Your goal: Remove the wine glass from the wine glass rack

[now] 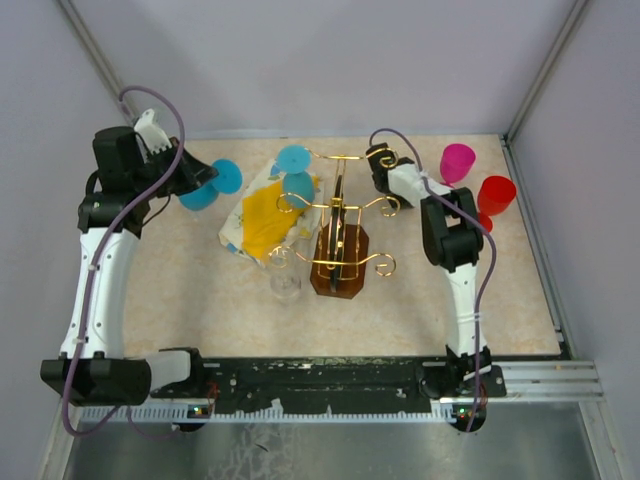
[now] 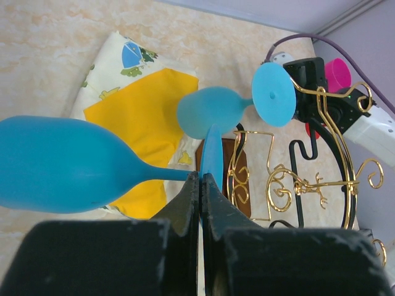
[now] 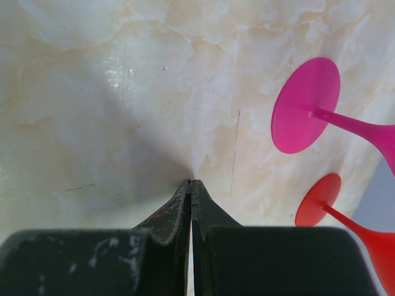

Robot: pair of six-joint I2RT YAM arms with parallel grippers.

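Observation:
My left gripper (image 2: 201,176) is shut on the foot rim of a blue wine glass (image 2: 62,163), which lies sideways in the air at the left, clear of the rack (image 1: 200,195). The wine glass rack (image 1: 340,262) is gold wire on a dark wooden base, mid-table. A second blue wine glass (image 2: 210,111) hangs on its far-left arm (image 1: 296,172). A clear glass (image 1: 286,284) is at the rack's near-left arm; I cannot tell if it hangs or stands. My right gripper (image 3: 191,182) is shut and empty, down at the table top, right of the rack.
A yellow-and-white cloth (image 1: 260,215) lies left of the rack, under the hanging blue glass. A pink glass (image 1: 457,160) and a red glass (image 1: 495,193) stand at the far right; their feet show in the right wrist view. Walls close in the table's far and side edges.

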